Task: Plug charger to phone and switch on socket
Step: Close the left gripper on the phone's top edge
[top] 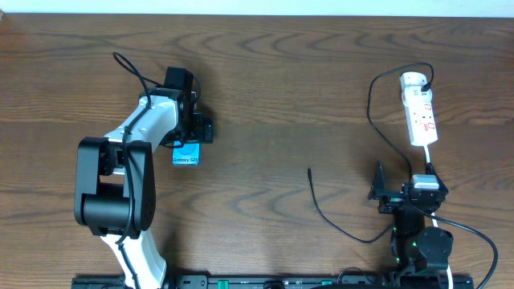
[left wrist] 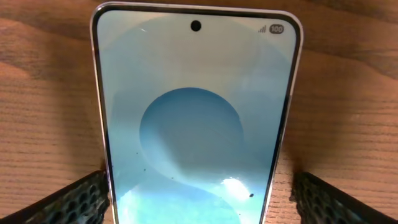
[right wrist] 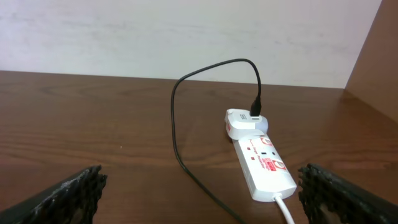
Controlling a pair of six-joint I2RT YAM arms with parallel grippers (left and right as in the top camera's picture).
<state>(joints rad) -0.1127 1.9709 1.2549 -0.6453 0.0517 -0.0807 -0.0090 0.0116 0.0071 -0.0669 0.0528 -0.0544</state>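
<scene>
Presently straddling slim teal-screened smartphone (top: 185, 154), upper left on wooden counter (top: 265, 80): left pincer (left wrist: 198, 198), released; right pincer (right wrist: 200, 194) open, away from phone. Likely rigid, slick glass: grip long edges; thin black charger cable (right wrist: 174, 124) limp: hold behind plug tip (top: 310, 171).

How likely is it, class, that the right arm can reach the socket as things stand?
Probably yes. The socket lies straight ahead of the open right gripper with bare table between; only the charger loops to one side and the white cord trails from its near end.
</scene>
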